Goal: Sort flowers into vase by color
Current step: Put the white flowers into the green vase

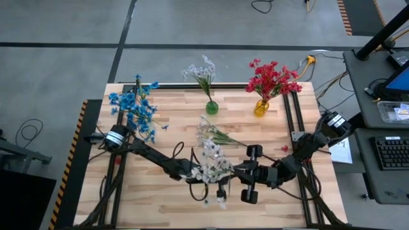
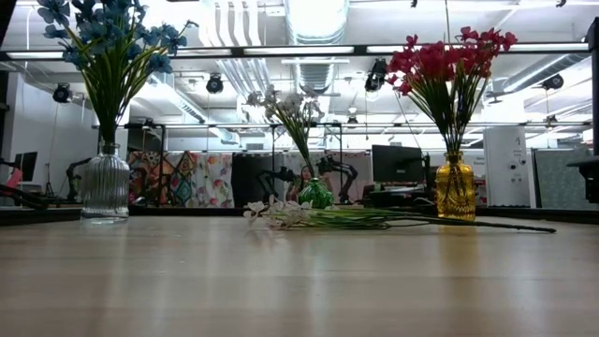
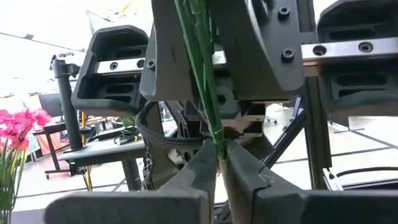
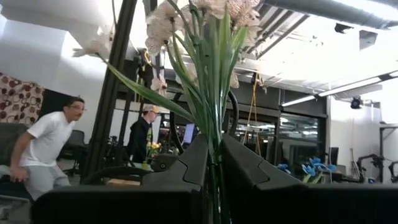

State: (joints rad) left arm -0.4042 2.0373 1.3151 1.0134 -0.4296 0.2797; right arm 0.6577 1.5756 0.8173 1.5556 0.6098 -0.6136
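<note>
Grippers meet mid-worktop, both clamped on one white spray [image 1: 214, 163], apparently a handover so the stem can be regripped for the green vase [image 1: 211, 107]. Left fingers [image 3: 219, 163] pinch the stems between their tips; right fingers [image 4: 214, 158] are closed around them below the blossoms.

Dark jointed arms, silver screws, black cables

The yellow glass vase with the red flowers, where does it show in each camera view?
High view: yellow glass vase at the table's far edge, right of centre.
Low view: the vase stands right of centre.
Left wrist view: vase not visible; only red flowers.
Right wrist view: not in it.
Shared landmark: small green vase.
</note>
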